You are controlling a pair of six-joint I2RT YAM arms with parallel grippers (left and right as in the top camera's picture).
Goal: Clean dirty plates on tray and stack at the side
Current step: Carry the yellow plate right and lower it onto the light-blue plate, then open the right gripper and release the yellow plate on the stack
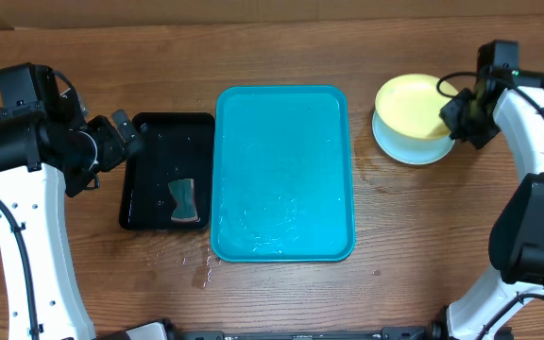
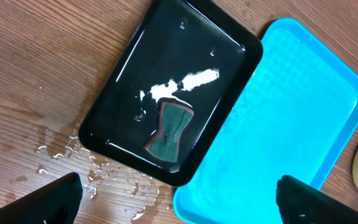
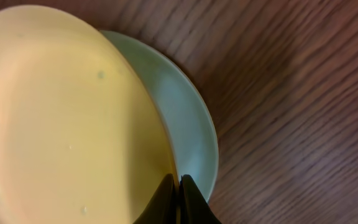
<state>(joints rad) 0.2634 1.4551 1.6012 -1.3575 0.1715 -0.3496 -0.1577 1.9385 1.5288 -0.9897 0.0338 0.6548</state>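
At the right of the table, clear of the tray, a pale yellow plate (image 1: 412, 102) is held tilted over a light blue-green plate (image 1: 406, 149). My right gripper (image 1: 456, 113) is shut on the yellow plate's right rim. In the right wrist view its fingertips (image 3: 179, 190) pinch the edge of the yellow plate (image 3: 61, 112), with the lower plate (image 3: 188, 118) showing beneath. The turquoise tray (image 1: 281, 170) sits in the middle with nothing on it. My left gripper (image 1: 126, 137) hovers open at the tray's left, holding nothing; in its wrist view the gripper (image 2: 179, 199) hangs over the tray (image 2: 278, 124).
A black tray (image 1: 159, 132) holding water and a dark green sponge (image 1: 185, 201) lies just left of the turquoise tray. Both show in the left wrist view, the black tray (image 2: 166, 68) and the sponge (image 2: 169, 130). Water drops (image 1: 201, 269) wet the wood near its front corner.
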